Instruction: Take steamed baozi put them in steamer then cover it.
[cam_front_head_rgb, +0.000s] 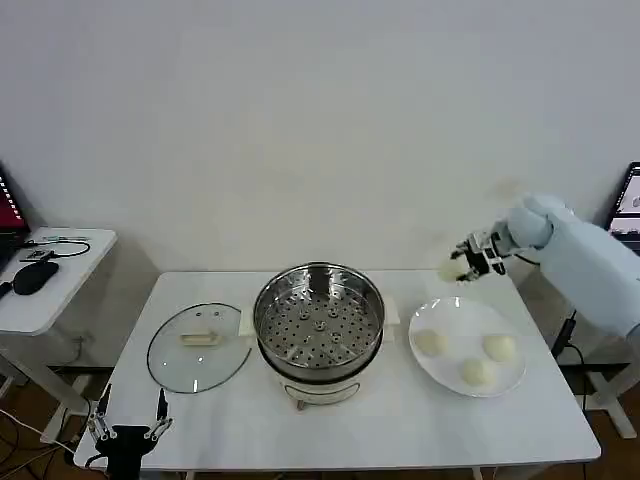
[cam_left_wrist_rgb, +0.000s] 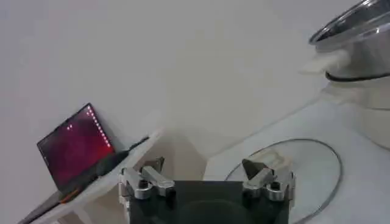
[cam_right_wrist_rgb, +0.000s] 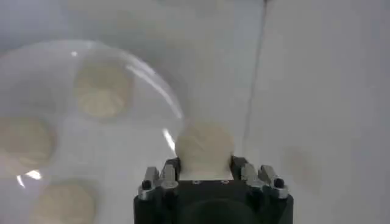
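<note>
Right claw: raised above the far right part of the worktop, just beyond the plate's far rim; fingers pinched on one round cream-white steamed baozi, seen lifted clear of the plate in the right wrist view.
Right arm: white, reaching in from the right edge of the head view.
Held baozi: gripped on both sides, bulging out past the fingertips.
Flat white round plate: on the right part of the worktop, right of the steamer, apart from it.
Remaining steamed baozi: three on the plate, one at left, one at right, one nearest the front rim; well spaced, not touching.
Round shiny stainless-steel steamer: centre of the worktop on a white base; perforated tray inside bare; uncovered.
Round clear glass cover: lying flat on the worktop just left of the steamer, cream oblong handle up; rim close to the steamer's base.
Left claw: raised well above the front left edge of the worktop, near the cover's front rim; fingers spread wide, gripping nothing; same seen in the left wrist view.
White rectangular worktop: carrying steamer, cover and plate.
</note>
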